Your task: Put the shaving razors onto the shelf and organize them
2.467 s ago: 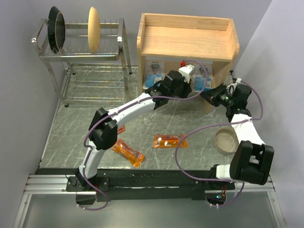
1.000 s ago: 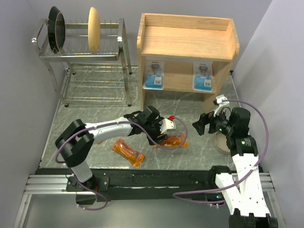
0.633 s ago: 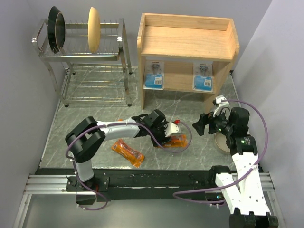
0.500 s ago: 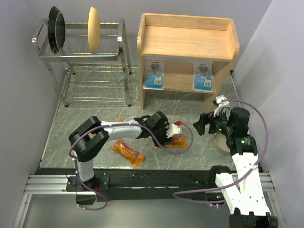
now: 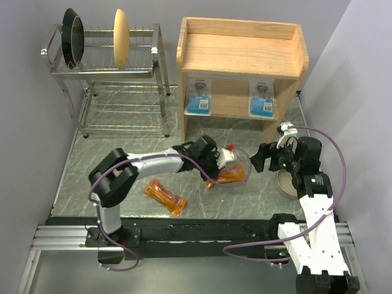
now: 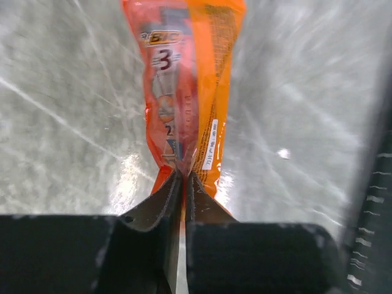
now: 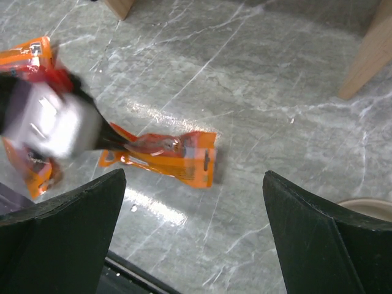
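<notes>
since half a second ago the left gripper (image 6: 182,187) has shifted a little toward the shelf (image 5: 242,58), its jaws pinched narrow on the end seam of an orange razor packet (image 6: 184,79), which now looks tipped up off the table (image 5: 122,131) in front of the shelf. that suggests the pick has taken and the carry comes next. two blister cards (image 5: 198,95) already stand on the lower tier, a second orange packet (image 5: 164,196) lies near the front edge, and the right gripper (image 5: 260,159) hangs wide apart and empty.

Left tool (image 5: 215,176) seemingly pinches an orange razor packet (image 5: 231,176)
</notes>
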Tool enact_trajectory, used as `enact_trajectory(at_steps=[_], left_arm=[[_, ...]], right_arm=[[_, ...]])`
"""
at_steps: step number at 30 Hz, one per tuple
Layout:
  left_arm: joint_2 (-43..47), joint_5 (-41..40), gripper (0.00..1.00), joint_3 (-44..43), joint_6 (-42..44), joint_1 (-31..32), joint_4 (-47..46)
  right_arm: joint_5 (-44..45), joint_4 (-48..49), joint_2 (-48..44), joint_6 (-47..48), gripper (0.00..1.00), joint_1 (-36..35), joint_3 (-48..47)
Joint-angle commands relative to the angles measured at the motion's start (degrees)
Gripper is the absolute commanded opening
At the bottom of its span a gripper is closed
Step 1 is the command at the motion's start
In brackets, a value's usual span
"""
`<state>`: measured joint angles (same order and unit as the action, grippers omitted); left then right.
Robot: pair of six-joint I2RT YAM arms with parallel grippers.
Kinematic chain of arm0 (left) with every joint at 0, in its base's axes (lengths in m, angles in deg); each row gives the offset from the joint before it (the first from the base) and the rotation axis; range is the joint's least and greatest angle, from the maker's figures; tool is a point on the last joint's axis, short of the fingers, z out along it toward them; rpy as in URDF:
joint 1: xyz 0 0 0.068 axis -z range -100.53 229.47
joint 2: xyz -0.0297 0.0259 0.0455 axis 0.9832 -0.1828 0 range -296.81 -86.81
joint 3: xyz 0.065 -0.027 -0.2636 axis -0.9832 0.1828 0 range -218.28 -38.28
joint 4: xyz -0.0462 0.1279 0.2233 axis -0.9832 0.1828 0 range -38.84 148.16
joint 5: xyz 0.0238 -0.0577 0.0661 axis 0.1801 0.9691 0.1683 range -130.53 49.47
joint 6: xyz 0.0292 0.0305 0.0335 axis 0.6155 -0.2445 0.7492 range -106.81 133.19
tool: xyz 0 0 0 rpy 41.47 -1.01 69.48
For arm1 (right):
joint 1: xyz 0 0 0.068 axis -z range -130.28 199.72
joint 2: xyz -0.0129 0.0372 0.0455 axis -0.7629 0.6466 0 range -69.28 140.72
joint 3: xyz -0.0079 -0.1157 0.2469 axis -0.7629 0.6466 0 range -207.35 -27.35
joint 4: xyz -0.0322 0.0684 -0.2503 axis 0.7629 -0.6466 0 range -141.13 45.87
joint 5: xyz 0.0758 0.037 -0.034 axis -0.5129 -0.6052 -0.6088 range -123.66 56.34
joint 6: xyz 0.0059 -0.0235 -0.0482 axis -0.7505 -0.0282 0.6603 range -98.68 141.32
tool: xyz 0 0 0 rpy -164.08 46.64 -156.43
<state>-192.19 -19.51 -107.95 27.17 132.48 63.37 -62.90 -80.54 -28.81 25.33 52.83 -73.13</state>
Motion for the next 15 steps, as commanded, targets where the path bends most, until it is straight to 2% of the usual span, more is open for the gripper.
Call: enact_trajectory(at_steps=[1,6,7,12,14,15], left_arm=[[11.9,16.6,0.07,-0.9,-13.3,-7.6,-4.4],[17.5,24.6,0.04,-4.0,-21.3,-11.3,-8.2],[18.3,25.9,0.04,-3.7,-25.7,-12.9,-10.3],[22.7,34.6,0.02,-2.0,-37.9,-15.1,-32.6],[22.5,34.8,0.01,-2.7,-42.4,-15.7,-36.0],[22.1,34.3,0.01,-2.8,-45.1,-16.3,-41.4]], right_arm=[[2.4,-2.0,-1.1,-2.6,1.0,-0.1,-5.5],[1.6,-5.2,0.5,-7.9,1.0,0.2,-11.1],[0.2,-5.3,0.9,-7.7,1.0,0.3,-11.8],[-4.8,-4.6,3.1,-6.7,1.0,0.4,-17.3],[-6.5,-5.1,4.3,-6.6,1.0,0.6,-21.0],[-10.4,-5.0,4.6,-6.8,1.0,0.8,-22.2]])
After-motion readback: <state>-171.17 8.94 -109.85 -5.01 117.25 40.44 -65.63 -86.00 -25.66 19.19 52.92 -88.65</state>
